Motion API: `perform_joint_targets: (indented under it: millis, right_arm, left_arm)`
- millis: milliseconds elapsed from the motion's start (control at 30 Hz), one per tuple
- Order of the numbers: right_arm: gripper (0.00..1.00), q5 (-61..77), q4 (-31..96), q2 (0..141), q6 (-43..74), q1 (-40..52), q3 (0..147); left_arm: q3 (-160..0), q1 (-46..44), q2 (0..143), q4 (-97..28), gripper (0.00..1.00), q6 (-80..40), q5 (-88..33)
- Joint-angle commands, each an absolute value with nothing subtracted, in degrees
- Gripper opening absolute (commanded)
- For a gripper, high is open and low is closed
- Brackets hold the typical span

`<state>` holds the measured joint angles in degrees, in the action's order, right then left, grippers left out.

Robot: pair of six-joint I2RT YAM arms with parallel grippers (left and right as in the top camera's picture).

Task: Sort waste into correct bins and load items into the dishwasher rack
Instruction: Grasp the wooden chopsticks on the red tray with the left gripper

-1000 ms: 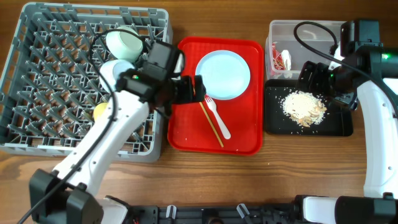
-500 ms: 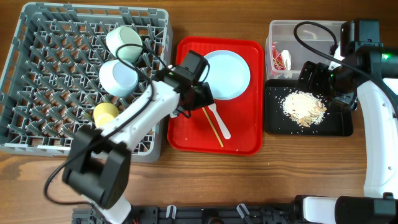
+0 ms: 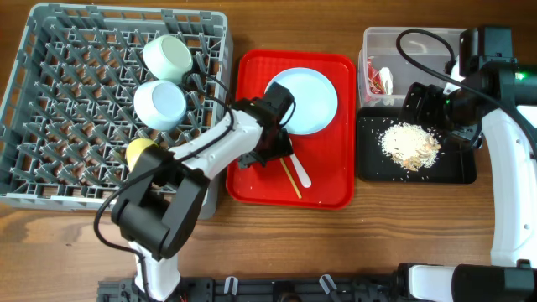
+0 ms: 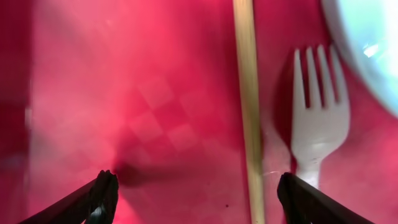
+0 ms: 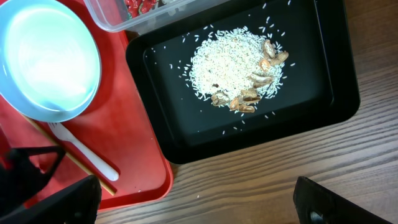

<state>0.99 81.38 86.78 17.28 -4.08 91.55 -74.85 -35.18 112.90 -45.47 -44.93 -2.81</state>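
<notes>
**Left claw** (image 4: pixel 199 200): open wide and empty, low over the middle of the red tray (image 4: pixel 155 93). One finger is over bare red floor and the other is over the fork handle, so only the chopstick lies between the two.

**Chopstick** (image 4: pixel 248 112): thin pale wood, flat on the red tray, just beside the fork. There is only one stick.

**Fork** (image 4: pixel 318 124): white plastic, flat on the red tray. Its tines point toward the plate and its head is close to the plate's rim.

**Plate** (image 3: pixel 302 101): round and pale, flat in the far half of the red tray.

**Right claw** (image 5: pixel 199 208): fingers spread wide, holding nothing. It is raised off the right side of the red tray, above the black tray.

**Black tray** (image 3: pixel 457 172): shallow, on the desk (image 3: pixel 377 243) just right of the red tray, level with its near half.

**Scraps** (image 5: pixel 236 65): a whitish, rice-like heap with a few brownish bits, lying in the black tray, with stray grains around it.

**Tub** (image 3: pixel 377 38): clear and deep, right of the red tray at its far end, close against the black tray.

**Wrapper** (image 3: pixel 382 81): red and white, crumpled, inside the tub.

**Rack** (image 3: pixel 50 101): grey, with lattice walls and pegs, just left of the red tray.

**Bowls** (image 3: pixel 168 57): two, pale mint, among the pegs in the part of the rack nearer the red tray, one beyond the other.

**Cup** (image 3: pixel 140 151): small and yellow, in the rack nearer than the bowls, partly hidden by the left arm.
</notes>
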Motion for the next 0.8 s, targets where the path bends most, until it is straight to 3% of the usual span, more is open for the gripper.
perform_joint_targets:
  millis: [0, 533, 667, 767]
  right_arm:
    - [1.0, 0.03, 81.17, 86.41, 16.49, -4.14, 91.96]
    - [1.0, 0.03, 81.3, 86.41, 16.51, -4.14, 91.96]
    - [1.0, 0.05, 81.3, 86.41, 16.51, -4.14, 91.96]
    - [1.0, 0.05, 81.45, 86.41, 16.51, -4.14, 91.96]
  left_arm:
    - [-74.67, -37.1, 114.39, -45.67, 0.81, -45.67, -0.93]
    - [-71.16, -39.27, 114.41, -47.07, 0.64, -45.71, 2.66]
    - [-71.16, -39.27, 114.41, -47.18, 0.43, -45.71, 2.44]
    - [-71.16, -39.27, 114.41, -47.18, 0.33, -45.71, 2.44]
